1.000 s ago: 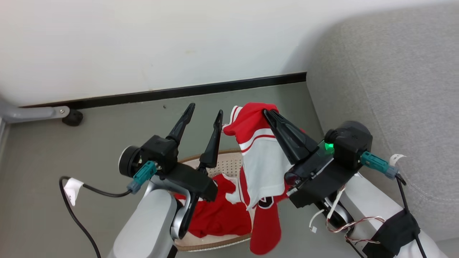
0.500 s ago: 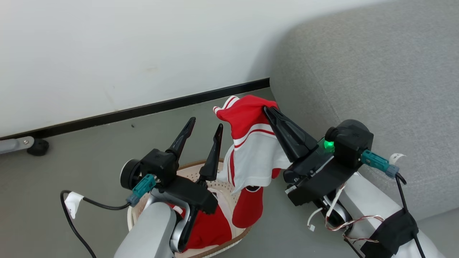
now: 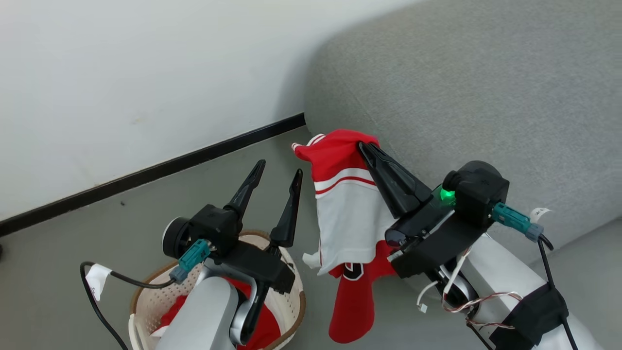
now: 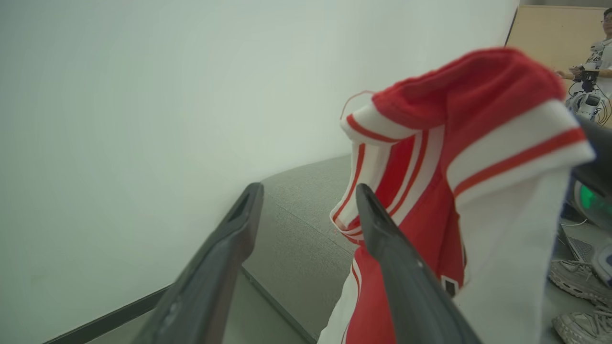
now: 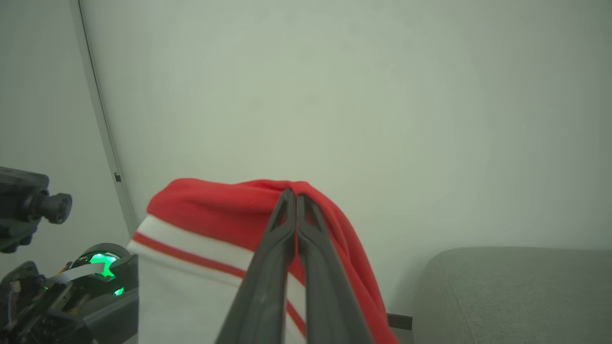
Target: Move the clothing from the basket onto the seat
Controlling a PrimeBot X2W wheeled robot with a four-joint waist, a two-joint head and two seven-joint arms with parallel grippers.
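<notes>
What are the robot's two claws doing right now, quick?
Left gripper: open, holding nothing.
Right gripper: shut on the red and white clothing, which hangs from its tips.

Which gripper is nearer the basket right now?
Left. The left gripper, open, is up over the far edge of the basket; the right gripper, shut on the clothing, is farther off, beside the seat.
</notes>
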